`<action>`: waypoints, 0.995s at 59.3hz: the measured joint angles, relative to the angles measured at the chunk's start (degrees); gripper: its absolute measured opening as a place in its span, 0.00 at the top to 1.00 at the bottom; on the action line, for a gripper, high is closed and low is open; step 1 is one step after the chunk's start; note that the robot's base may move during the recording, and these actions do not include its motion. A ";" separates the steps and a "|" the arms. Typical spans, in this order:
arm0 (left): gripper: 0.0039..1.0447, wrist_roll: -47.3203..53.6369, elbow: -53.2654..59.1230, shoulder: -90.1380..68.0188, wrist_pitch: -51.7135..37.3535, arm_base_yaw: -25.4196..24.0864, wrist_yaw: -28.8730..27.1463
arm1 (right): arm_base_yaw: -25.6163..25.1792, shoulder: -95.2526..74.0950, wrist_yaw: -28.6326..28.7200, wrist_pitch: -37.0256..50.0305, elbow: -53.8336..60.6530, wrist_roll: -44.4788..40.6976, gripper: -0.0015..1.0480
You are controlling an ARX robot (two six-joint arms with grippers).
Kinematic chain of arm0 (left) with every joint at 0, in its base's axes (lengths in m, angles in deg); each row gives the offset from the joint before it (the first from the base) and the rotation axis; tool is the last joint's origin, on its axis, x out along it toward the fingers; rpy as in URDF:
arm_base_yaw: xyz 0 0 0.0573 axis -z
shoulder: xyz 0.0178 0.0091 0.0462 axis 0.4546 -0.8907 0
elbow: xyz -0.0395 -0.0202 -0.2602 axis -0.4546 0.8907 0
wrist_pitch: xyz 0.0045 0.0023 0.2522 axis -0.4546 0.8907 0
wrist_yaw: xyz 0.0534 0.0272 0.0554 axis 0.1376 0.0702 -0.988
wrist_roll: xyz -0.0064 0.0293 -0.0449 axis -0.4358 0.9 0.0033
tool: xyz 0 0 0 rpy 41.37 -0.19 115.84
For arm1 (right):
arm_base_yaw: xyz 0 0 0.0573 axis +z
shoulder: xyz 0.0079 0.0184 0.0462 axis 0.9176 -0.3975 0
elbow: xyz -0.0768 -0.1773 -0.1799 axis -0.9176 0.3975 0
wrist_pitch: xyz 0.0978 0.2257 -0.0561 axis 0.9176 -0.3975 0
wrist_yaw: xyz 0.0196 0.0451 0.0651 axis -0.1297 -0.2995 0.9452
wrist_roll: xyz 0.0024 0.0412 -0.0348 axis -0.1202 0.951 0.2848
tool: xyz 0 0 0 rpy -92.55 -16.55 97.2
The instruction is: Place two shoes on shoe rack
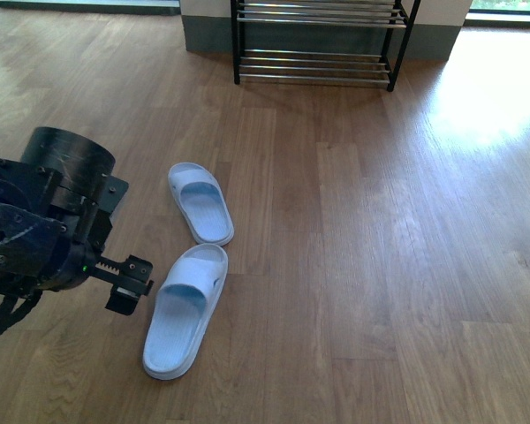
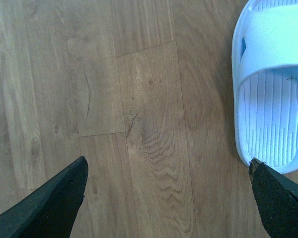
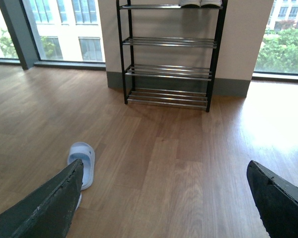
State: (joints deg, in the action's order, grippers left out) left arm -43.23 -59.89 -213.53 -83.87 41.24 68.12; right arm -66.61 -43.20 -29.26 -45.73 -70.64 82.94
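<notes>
Both shoes are pale blue slides, not on the rack (image 1: 322, 40) but flat on the wood floor (image 1: 380, 265), well short of it. Far slide (image 1: 200, 203) and near slide (image 1: 185, 309) lie end to end, ends almost touching, angled a bit apart. The rack stands at the back wall, black frame w/ chrome bars. L gripper (image 1: 128, 283) is well above the floor, just beside the near slide on its left side. In the L wrist view, L gripper (image 2: 167, 166) is spread wide over bare floor, nothing between its fingers (image 2: 49, 208). The near slide (image 2: 273, 99) is off to one side, its rounded end well below one fingertip; they don't touch. R arm isn't in the front view. In the R wrist view, R gripper (image 3: 165, 166) is also spread wide and empty, facing the rack (image 3: 169, 54). One slide (image 3: 82, 161) shows by one finger; can't tell which. White items (image 3: 201, 3) sit on the top shelf, cut off by the frame edge.
</notes>
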 joint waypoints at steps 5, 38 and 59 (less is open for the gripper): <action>0.09 2.60 -2.78 -4.11 -1.75 -0.11 -1.25 | 0.00 0.00 0.00 0.00 0.00 0.00 0.09; 0.09 10.54 -21.62 -26.47 -3.17 -0.61 4.02 | 0.00 0.00 0.00 0.00 0.00 0.00 0.09; 0.09 12.61 -31.12 -34.71 -3.63 1.79 5.11 | 0.00 0.00 0.00 0.00 0.00 0.00 0.09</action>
State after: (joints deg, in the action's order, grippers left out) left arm -30.62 -91.01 -248.24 -87.50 43.03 73.23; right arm -66.61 -43.20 -29.26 -45.73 -70.64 82.94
